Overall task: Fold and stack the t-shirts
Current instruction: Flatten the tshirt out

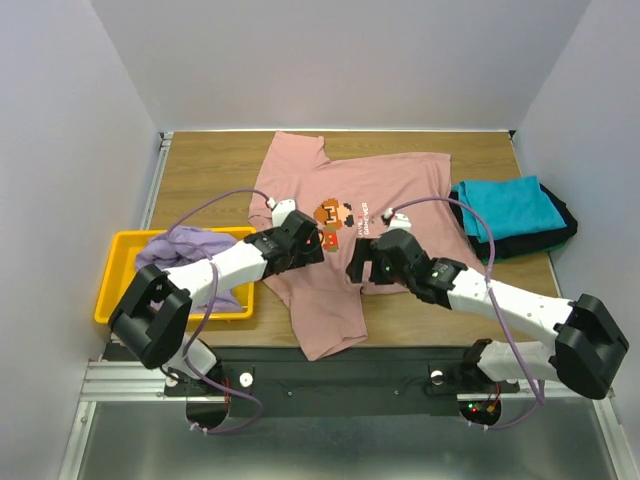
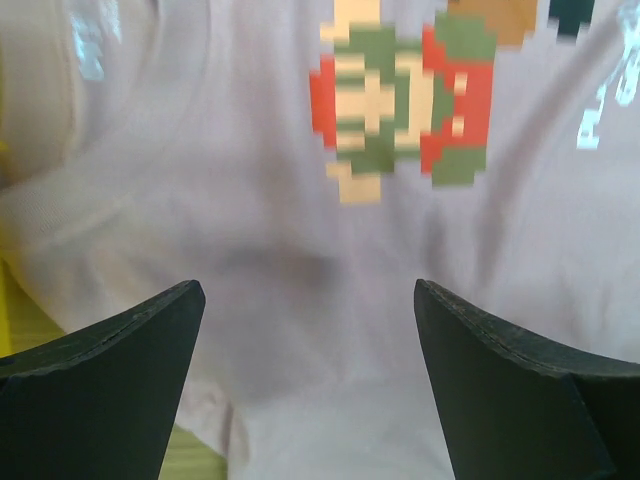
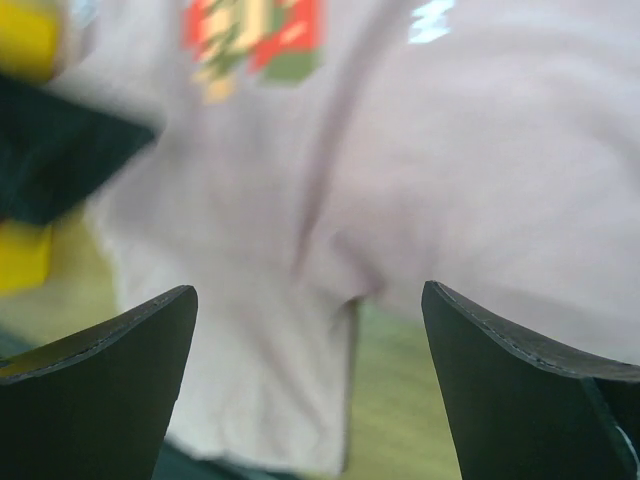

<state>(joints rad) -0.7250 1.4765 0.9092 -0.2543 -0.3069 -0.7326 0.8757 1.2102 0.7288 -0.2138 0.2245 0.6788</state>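
The dusty pink t-shirt [image 1: 340, 190] with a pixel-figure chest print [image 1: 333, 213] lies spread on the wooden table, one part reaching to the near edge. My left gripper [image 1: 312, 243] hovers over its middle left, open and empty; the left wrist view shows the pink cloth [image 2: 300, 250] and print [image 2: 400, 100] below. My right gripper [image 1: 357, 268] hovers over its lower middle, open and empty, above the shirt's edge [image 3: 330, 330]. A lavender t-shirt [image 1: 185, 250] lies crumpled in the yellow bin. A folded teal t-shirt [image 1: 505, 205] lies on a folded black t-shirt [image 1: 555, 232] at the right.
The yellow plastic bin [image 1: 115, 290] stands at the table's left edge. Grey walls close in the table on three sides. Bare wood [image 1: 205, 170] shows at the far left and bare wood [image 3: 400, 400] beside the shirt near the front.
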